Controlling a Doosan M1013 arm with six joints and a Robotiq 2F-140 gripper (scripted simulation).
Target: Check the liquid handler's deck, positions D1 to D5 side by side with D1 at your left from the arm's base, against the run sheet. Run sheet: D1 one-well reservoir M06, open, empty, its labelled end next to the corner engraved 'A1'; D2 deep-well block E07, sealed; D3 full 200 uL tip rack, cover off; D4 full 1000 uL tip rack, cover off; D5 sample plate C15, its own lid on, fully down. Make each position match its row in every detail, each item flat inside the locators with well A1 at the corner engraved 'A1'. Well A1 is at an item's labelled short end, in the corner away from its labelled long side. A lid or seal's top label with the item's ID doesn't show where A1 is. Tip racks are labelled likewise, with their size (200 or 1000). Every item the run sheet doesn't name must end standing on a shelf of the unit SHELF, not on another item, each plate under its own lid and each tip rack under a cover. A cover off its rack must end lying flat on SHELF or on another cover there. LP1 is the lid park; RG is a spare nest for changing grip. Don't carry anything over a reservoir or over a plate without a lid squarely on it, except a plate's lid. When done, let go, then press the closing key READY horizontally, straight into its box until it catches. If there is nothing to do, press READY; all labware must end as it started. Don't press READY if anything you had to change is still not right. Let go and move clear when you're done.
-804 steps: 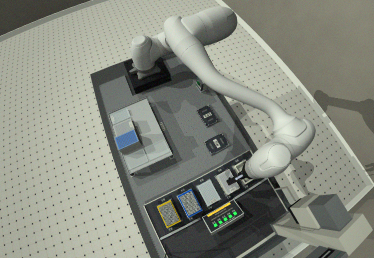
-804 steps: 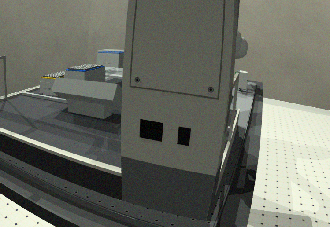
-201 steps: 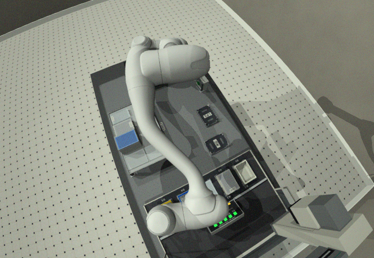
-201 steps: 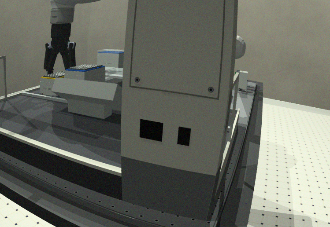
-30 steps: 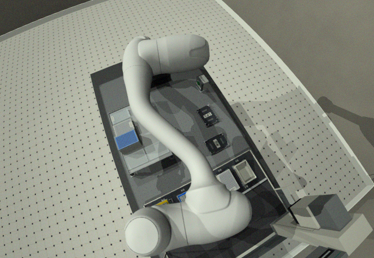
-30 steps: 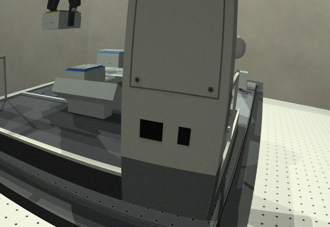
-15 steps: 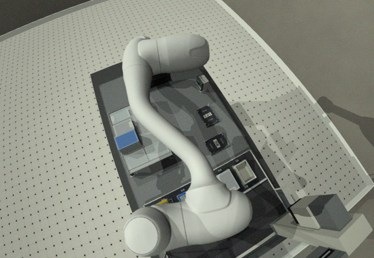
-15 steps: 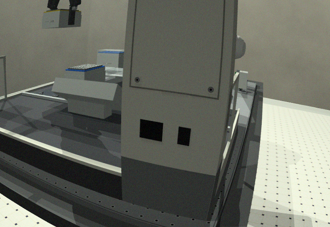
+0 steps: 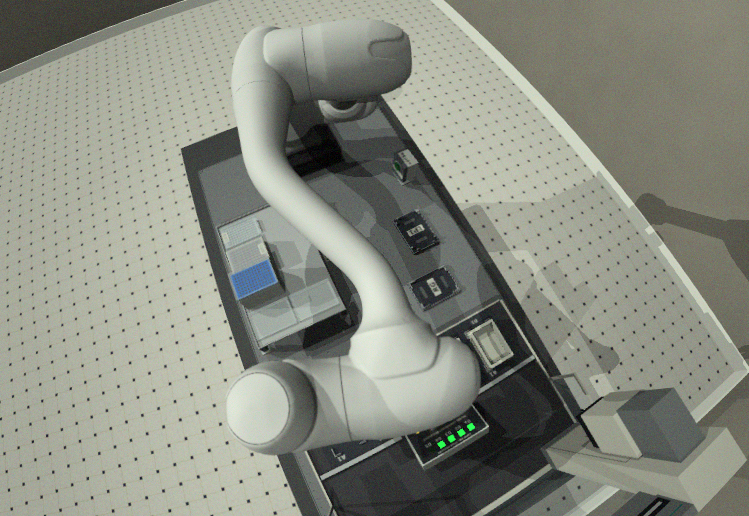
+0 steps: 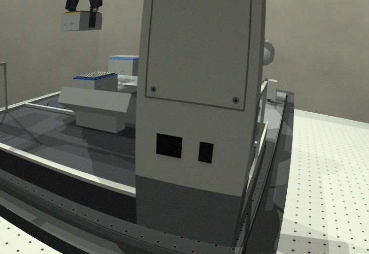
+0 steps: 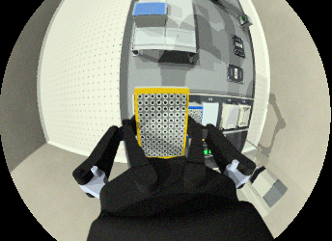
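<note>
My gripper [image 11: 160,118] is shut on a yellow-rimmed tip rack [image 11: 161,122] with no cover, its grid of tips showing. In the exterior view the rack [image 10: 80,20] hangs level, high above the deck, with the fingers [image 10: 83,6] clamped on its sides. In the top view the arm hides the gripper and the rack. The open, empty one-well reservoir [image 9: 489,346] sits in its deck nest, also in the wrist view [image 11: 243,117]. A blue-rimmed uncovered tip rack [image 10: 95,79] stands on the deck below and beyond the held rack.
The SHELF unit [image 9: 278,273] holds a blue-topped box [image 9: 253,280] and two pale items [image 9: 242,243]. Two dark nests [image 9: 416,231] [image 9: 434,288] lie beside the deck, and the READY key [image 9: 404,164] is farther along. A tall grey tower [image 10: 196,119] stands on the deck rail.
</note>
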